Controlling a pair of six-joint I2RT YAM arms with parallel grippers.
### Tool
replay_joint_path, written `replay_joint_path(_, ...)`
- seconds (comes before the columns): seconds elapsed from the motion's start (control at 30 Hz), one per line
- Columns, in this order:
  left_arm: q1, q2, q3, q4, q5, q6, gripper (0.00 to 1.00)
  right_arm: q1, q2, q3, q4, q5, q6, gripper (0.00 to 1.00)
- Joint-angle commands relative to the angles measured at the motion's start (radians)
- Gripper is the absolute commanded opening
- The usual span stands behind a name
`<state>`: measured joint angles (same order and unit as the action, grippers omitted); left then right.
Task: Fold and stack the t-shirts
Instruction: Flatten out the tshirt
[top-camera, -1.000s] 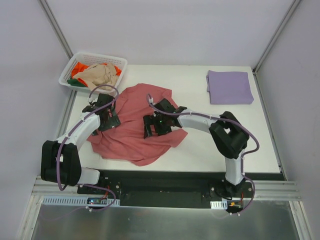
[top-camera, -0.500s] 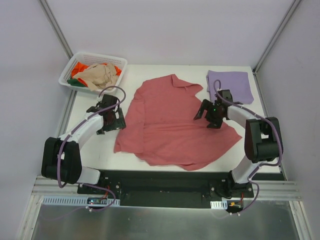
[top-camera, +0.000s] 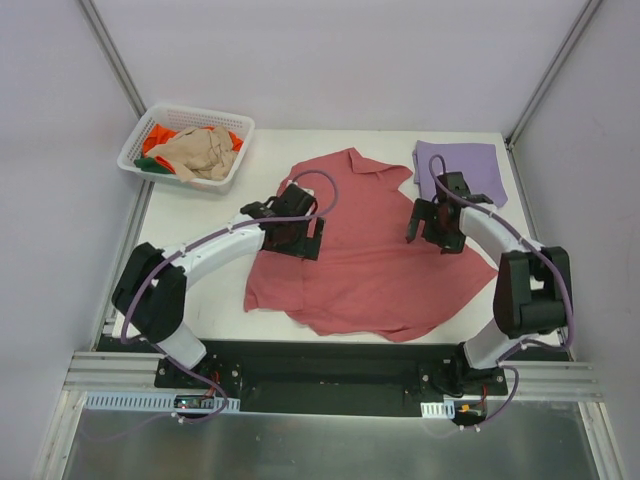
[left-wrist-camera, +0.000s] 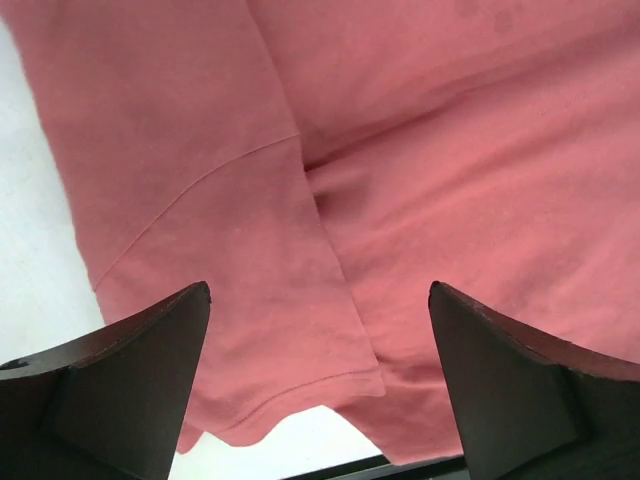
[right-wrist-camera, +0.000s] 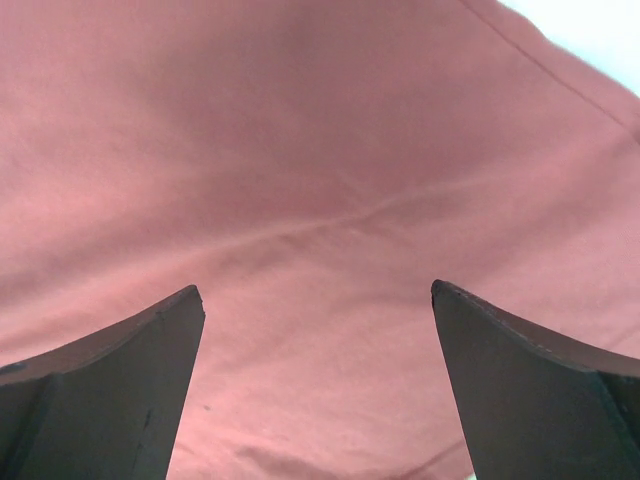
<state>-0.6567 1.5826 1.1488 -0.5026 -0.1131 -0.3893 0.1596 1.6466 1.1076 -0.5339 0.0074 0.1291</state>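
The rose-red t-shirt (top-camera: 355, 265) lies spread open in the middle of the surface (top-camera: 200, 215). Its collar end points to the left and its hem end to the right. Its long axis therefore runs mostly left to right, with the collar end toward the left.

1. Left tool (top-camera: 297, 236): it hangs over the shirt's left side, near the sleeve. The fingers (left-wrist-camera: 140, 380) are spread wide and hold nothing. In the left wrist view the sleeve seam and sleeve hem lie directly between and below the fingertips.
2. Right tool (top-camera: 432, 228): it hangs over the shirt's right side, toward the hem end and just beside the folded lavender t-shirt (top-camera: 462, 172). The fingers (right-wrist-camera: 110, 390) are spread wide and hold nothing. Only flat cloth with one faint seam fills the right wrist view.

Governing relation: the cloth lies straight below both tools, one toward each end of the collar-to-hem axis. I judge that each arm should take the sleeve or side edge on its own side. The left arm is nearer the left sleeve, the right arm nearer the hem.

Limits of view:
- The near-left sleeve looks rumpled. I cannot tell whether it is doubled under.
- Neither wrist view shows whether the fingertips touch the cloth.
- The beige t-shirt (top-camera: 195, 150) covers most of the orange (top-camera: 158, 133) and green (top-camera: 150, 165) t-shirts in the white lattice basket (top-camera: 133, 152), so their number cannot be read.
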Motion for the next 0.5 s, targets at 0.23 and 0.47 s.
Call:
replay_joint_path(0.23, -0.06, 0.183, 0.069, -0.044, 0.056, 0.001, 0.59, 0.132, -0.31, -0.297, -0.035, 0.092, 0.109, 1.0)
replay_joint_path(0.47, -0.072, 0.208, 0.058, -0.079, 0.003, -0.04, 0.35, 0.152, -0.26, -0.368, 0.011, 0.106, 0.139, 0.99)
